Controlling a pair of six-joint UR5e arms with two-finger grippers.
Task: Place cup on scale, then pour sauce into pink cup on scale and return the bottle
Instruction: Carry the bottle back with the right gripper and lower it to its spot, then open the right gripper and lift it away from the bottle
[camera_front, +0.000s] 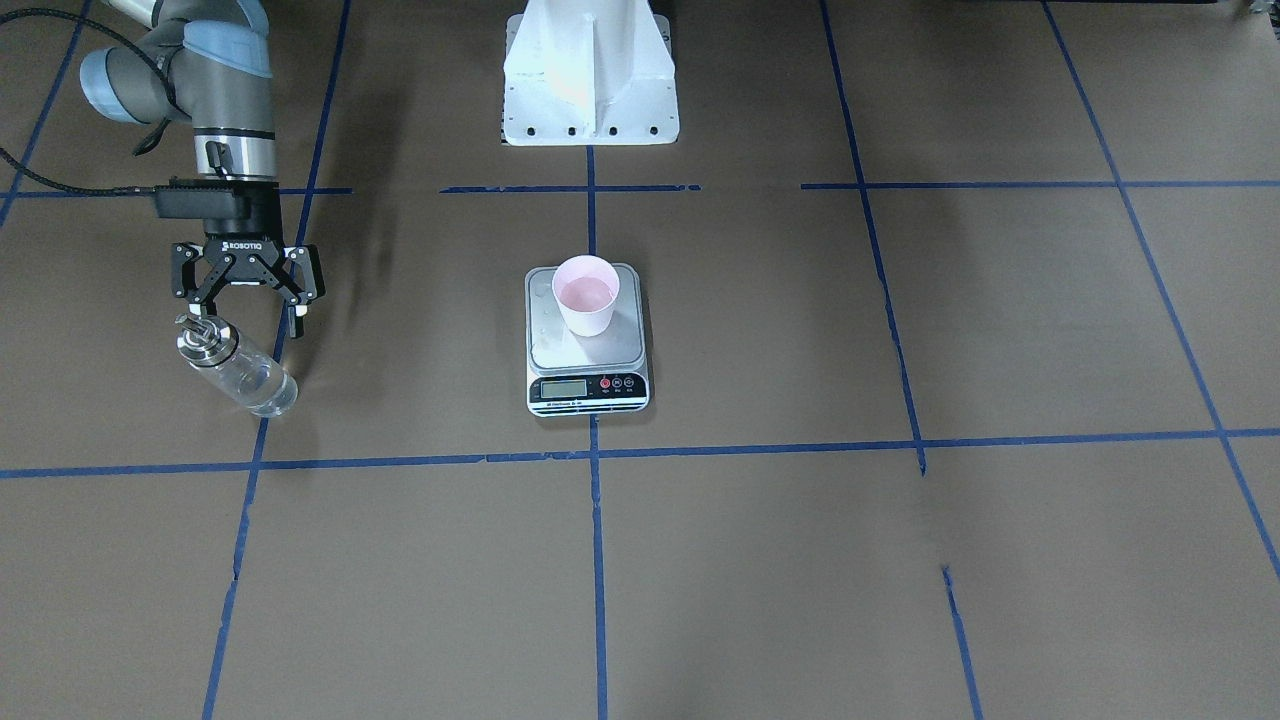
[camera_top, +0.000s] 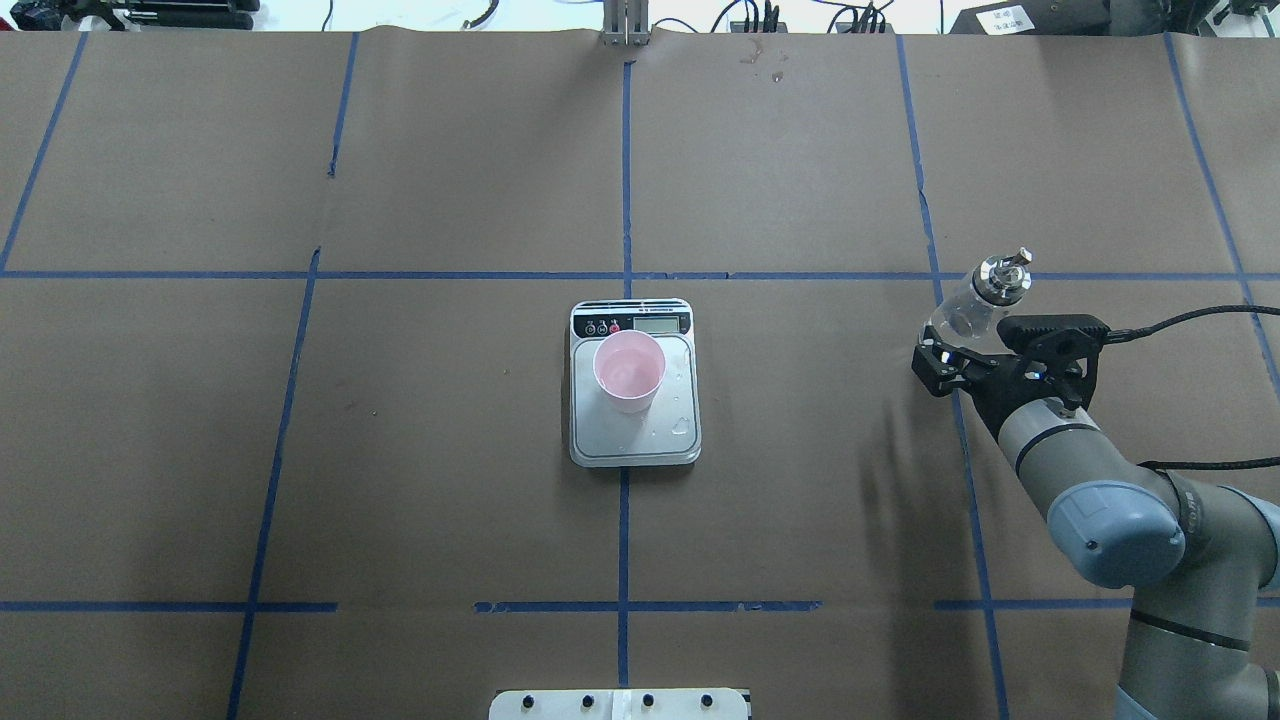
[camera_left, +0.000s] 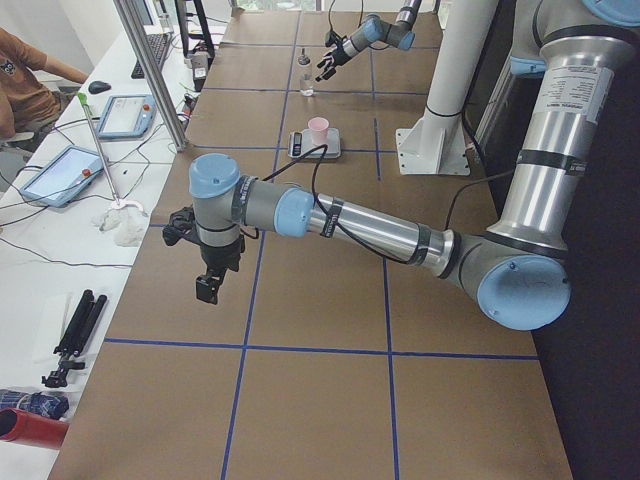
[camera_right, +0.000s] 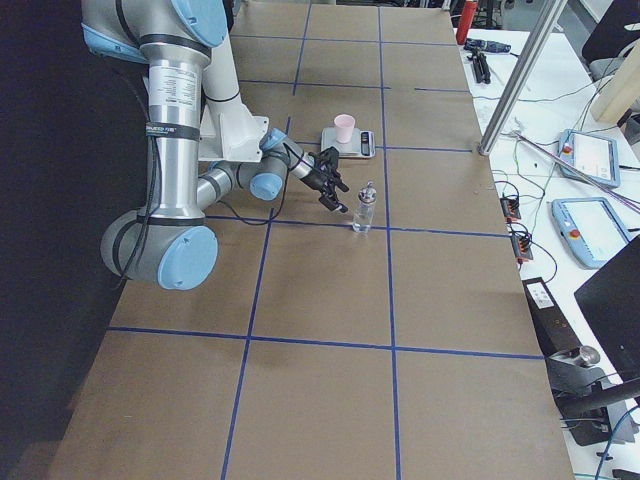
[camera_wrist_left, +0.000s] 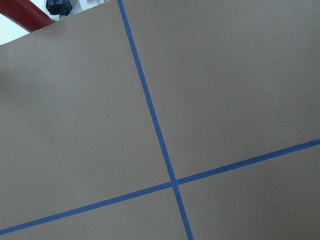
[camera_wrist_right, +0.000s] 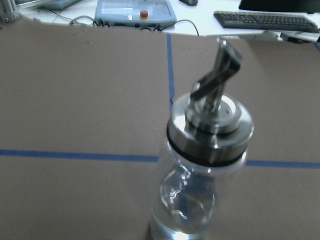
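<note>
The pale pink cup (camera_front: 585, 295) (camera_top: 628, 372) stands on the silver scale (camera_front: 588, 385) (camera_top: 632, 445) at the table's middle and holds some liquid. The clear glass bottle (camera_front: 235, 365) (camera_top: 975, 300) (camera_right: 365, 210) with its silver spout cap (camera_wrist_right: 210, 125) stands upright on the table on my right side, with clear liquid low in it. My right gripper (camera_front: 247, 322) (camera_right: 332, 190) is open and empty, just behind the bottle's top and not touching it. My left gripper (camera_left: 208, 285) hangs over bare table far from the scale. It is open.
The white robot pedestal (camera_front: 590, 80) stands behind the scale. Blue tape lines (camera_wrist_left: 150, 110) grid the brown table. Droplets (camera_top: 680, 430) lie on the scale's platform. A desk with tablets (camera_right: 590, 155) and a person (camera_left: 25, 70) are beyond the far edge.
</note>
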